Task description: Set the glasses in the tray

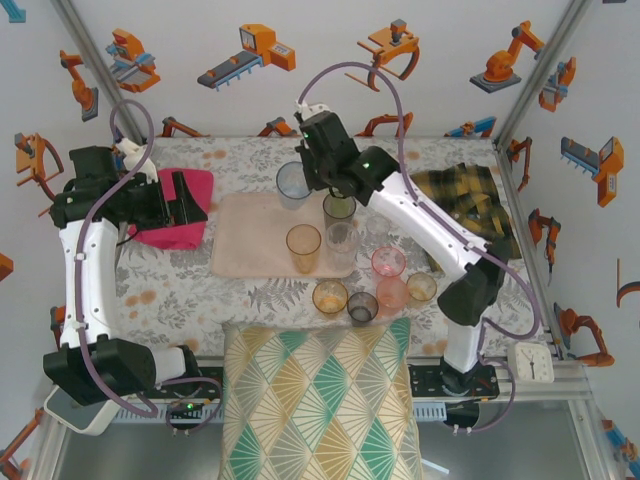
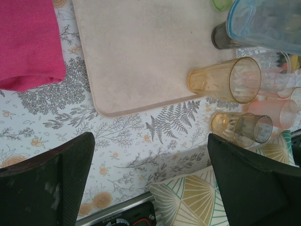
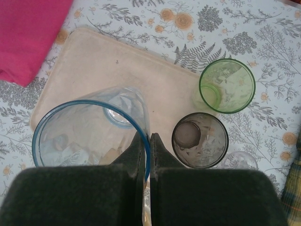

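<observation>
No legible text, label, brand or number anywhere.

The near side of the blue glass [image 3: 89, 136] over the tray [image 3: 94, 70] is hidden behind the right gripper [image 3: 146, 141], whose dark fingers [image 3: 84, 197] pinch its rim. Just off the tray's corner, a clear glass [image 3: 237, 160] is half hidden behind those fingers too. In the left wrist view, the top edge cuts off most of the green glass [image 2: 221, 4] by the tray.
</observation>
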Motion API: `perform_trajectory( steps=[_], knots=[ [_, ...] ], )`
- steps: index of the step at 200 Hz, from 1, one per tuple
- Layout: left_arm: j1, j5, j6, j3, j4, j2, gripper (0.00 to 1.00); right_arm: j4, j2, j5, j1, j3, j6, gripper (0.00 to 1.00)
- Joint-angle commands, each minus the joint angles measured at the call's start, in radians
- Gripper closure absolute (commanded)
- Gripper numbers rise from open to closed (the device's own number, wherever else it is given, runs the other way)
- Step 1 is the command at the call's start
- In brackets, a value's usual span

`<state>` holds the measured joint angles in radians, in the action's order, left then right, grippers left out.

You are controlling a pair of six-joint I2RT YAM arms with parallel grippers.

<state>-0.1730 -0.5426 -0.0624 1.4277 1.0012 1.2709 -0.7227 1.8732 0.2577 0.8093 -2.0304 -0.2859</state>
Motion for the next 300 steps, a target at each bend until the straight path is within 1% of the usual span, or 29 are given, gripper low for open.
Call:
perform_trajectory(
  steps=[1, 47, 134, 212, 300],
  knots=[
    [-0.007, -0.023, 0.011, -0.008, -0.010, -0.022, 0.03, -0.001, 0.028, 0.031, 0.005, -0.028, 0.014, 1.00],
    [-0.010, -0.020, 0.011, -0.016, -0.013, -0.025, 0.03, -0.002, 0.085, 0.038, 0.005, -0.035, 0.013, 1.00],
    [-0.014, -0.021, 0.011, -0.024, -0.016, -0.024, 0.03, -0.046, 0.206, 0.114, 0.003, -0.103, 0.013, 1.00],
    [-0.014, -0.022, 0.012, -0.030, -0.021, -0.025, 0.03, -0.045, 0.247, 0.120, -0.018, -0.081, -0.014, 1.00],
    [-0.017, -0.024, 0.014, -0.032, -0.022, -0.022, 0.03, -0.020, 0.247, 0.097, -0.039, -0.027, -0.043, 1.00]
  ],
)
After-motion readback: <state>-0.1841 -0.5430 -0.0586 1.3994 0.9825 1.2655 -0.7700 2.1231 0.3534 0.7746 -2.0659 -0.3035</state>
